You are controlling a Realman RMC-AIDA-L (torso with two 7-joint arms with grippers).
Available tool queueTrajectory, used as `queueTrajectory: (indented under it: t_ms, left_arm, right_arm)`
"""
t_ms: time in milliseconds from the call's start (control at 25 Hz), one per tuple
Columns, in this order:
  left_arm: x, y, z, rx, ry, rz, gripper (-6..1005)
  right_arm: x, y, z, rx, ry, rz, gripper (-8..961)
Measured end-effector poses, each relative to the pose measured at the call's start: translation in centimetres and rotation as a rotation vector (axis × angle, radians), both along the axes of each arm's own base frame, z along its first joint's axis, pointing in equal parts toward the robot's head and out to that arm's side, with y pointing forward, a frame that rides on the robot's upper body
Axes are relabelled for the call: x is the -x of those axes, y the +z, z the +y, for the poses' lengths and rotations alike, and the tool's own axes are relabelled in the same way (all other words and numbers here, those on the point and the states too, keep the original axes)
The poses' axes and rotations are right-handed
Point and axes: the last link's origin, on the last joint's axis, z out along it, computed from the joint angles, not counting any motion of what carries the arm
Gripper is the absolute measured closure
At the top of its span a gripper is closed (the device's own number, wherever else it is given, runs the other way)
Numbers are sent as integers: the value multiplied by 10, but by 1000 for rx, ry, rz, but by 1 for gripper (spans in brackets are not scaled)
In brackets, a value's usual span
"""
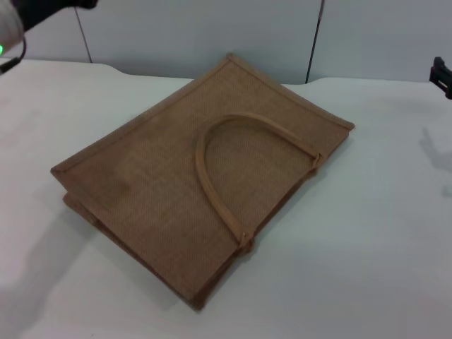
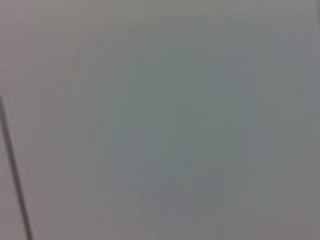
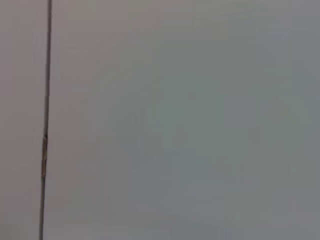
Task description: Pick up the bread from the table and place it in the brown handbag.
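The brown handbag [image 1: 198, 176] lies flat on the white table [image 1: 367, 247] in the head view, its looped handle [image 1: 212, 183] resting on top. The bread is not in view in any frame. Part of my left arm [image 1: 14, 28] shows at the top left corner, raised above the table. A dark piece of my right arm [image 1: 441, 76] shows at the right edge. Neither gripper's fingers show. Both wrist views show only plain grey wall panels, each with a dark seam.
Grey wall panels [image 1: 212, 35] stand behind the table's far edge. Bare white tabletop surrounds the bag to the front and right.
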Motion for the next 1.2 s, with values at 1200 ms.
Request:
queueTrajectory:
  t_ms: [1200]
  left_arm:
    - [116,-81,-22,-89,147,50,324]
  right_arm:
    - [-57,-48,-27,-83,29,144,88]
